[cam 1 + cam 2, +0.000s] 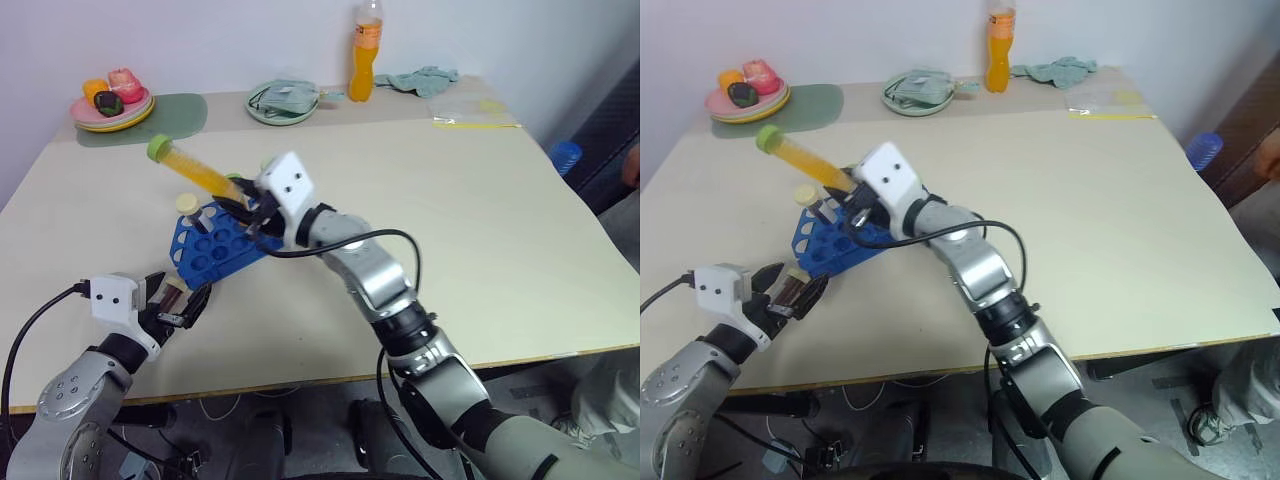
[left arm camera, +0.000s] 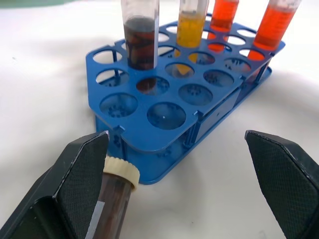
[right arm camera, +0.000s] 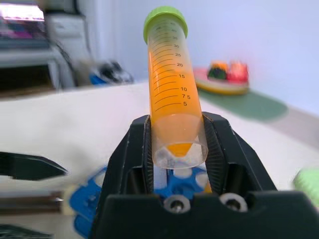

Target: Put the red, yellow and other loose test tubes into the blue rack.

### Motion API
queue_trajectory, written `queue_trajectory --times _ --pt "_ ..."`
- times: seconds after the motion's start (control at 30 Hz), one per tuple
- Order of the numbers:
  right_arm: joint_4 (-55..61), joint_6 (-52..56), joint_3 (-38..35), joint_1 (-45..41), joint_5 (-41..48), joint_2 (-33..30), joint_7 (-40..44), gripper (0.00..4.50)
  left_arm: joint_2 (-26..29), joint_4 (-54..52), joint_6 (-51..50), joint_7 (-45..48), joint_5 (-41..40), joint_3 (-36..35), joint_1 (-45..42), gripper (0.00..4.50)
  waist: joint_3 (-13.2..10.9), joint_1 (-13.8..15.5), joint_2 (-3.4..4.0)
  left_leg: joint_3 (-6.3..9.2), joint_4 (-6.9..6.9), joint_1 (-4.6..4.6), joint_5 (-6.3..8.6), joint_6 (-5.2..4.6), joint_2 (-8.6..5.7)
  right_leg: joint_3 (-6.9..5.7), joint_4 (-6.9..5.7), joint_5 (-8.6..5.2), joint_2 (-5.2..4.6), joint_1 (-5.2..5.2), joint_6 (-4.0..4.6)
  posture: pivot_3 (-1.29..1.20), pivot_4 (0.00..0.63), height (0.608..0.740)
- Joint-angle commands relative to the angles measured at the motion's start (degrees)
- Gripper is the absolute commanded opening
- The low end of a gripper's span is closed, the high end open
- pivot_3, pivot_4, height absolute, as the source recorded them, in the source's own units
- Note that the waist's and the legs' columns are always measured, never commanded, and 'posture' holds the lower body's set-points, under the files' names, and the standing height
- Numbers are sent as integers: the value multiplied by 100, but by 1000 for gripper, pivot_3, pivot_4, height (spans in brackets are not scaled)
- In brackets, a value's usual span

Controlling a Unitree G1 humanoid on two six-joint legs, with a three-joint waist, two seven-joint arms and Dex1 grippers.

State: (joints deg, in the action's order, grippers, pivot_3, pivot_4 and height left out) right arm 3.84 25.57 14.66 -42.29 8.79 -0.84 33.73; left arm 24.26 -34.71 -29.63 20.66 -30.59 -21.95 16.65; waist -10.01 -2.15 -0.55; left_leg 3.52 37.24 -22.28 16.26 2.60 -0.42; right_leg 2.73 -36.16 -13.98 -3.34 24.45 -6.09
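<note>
The right gripper [image 1: 243, 203] is clamped on the lower end of a yellow tube [image 1: 195, 170] with a green cap [image 1: 159, 148], holding it in the air above the blue rack [image 1: 212, 245]. The tube slants up and away from the fingers toward the robot's left, cap end highest. In the right wrist view the 2 black fingers [image 3: 133, 149] press against either side of the tube's base, with the rack below them.

The rack stands on the beige table [image 1: 450, 220], well back from its front edge. In the left wrist view 4 tubes stand upright in it: 1 dark brown tube [image 2: 140, 35], 1 yellow-orange tube [image 2: 192, 27] and 2 red-orange tubes [image 2: 275, 22].

The left gripper [image 1: 172, 302] sits just in front of the rack with its fingers spread wide. A loose brown tube [image 2: 113, 199] with a cream cap lies against the inner face of 1 finger [image 2: 82, 174], not pinched, its cap touching or nearly touching the rack's base.
</note>
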Motion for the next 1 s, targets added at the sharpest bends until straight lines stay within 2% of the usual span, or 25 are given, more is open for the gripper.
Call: queue_trajectory --times 0.03,0.17,0.3,0.4,0.6,0.63,0.67,0.77,0.8,0.93,1.0 --pt "1241 800 -492 425 696 -949 698 902 -25 -271 18 -64 -79 -62 40 4500 1 13 -1 0 2 0 0 0 -1 -1 2 0 -1 -2 0 0 150 740" --pt "1874 1555 -831 1065 1086 -2296 1180 902 -65 -319 4 -14 -206 63 6 4500 0 18 -1 -2 1 0 1 -2 -6 -3 7 -1 -4 -5 0 0 150 740" --pt "1870 1528 -477 1545 758 -3192 1399 902 75 -299 67 285 -227 303 -131 4500 -1 -37 -1 -4 0 7 0 -2 4 0 2 -2 11 -4 2 0 150 740" --pt "1799 1606 -191 1667 707 -3421 1511 902 144 -227 96 414 -200 438 -243 4500 -1 -44 -1 -7 0 9 1 -3 7 4 1 -3 17 -4 3 0 150 740" --pt "1493 2027 411 1364 501 -3698 1736 902 133 -130 158 407 -72 543 -360 4500 -1 -8 -2 -6 8 5 0 -3 5 4 1 -2 15 -6 2 0 150 740" --pt "1461 2057 476 1309 487 -3755 1799 1970 120 -153 163 402 -55 554 -335 4500 -1 3 -3 -5 9 4 0 -3 4 4 2 -2 13 -6 2 0 150 740" --pt "1446 2048 559 1226 437 -3834 1873 2321 105 -198 170 394 -39 563 -282 4500 -2 5 -3 -5 9 2 0 -3 3 4 3 -2 12 -6 1 0 150 740" --pt "1446 2026 770 973 266 -3981 2009 3879 79 -278 179 382 -26 556 -177 4500 -2 8 -4 -4 9 2 0 -3 4 3 4 -2 12 -6 2 0 150 740" --pt "1456 2064 861 816 224 -4000 2076 4271 73 -284 179 383 -23 563 -162 4500 -2 1 -3 -4 9 2 0 -3 4 3 3 -2 12 -6 2 0 150 740" --pt "1470 2359 1248 233 147 -3995 2375 4271 84 -234 188 426 11 620 -174 4500 -2 -4 -3 -3 9 3 0 -3 4 1 3 -2 13 -5 2 0 150 740" --pt "1258 2716 1417 -117 136 -3753 2340 4271 80 -165 221 449 37 645 -208 4500 -2 -2 -4 -3 9 3 0 -3 4 1 4 -2 13 -6 2 0 150 740"
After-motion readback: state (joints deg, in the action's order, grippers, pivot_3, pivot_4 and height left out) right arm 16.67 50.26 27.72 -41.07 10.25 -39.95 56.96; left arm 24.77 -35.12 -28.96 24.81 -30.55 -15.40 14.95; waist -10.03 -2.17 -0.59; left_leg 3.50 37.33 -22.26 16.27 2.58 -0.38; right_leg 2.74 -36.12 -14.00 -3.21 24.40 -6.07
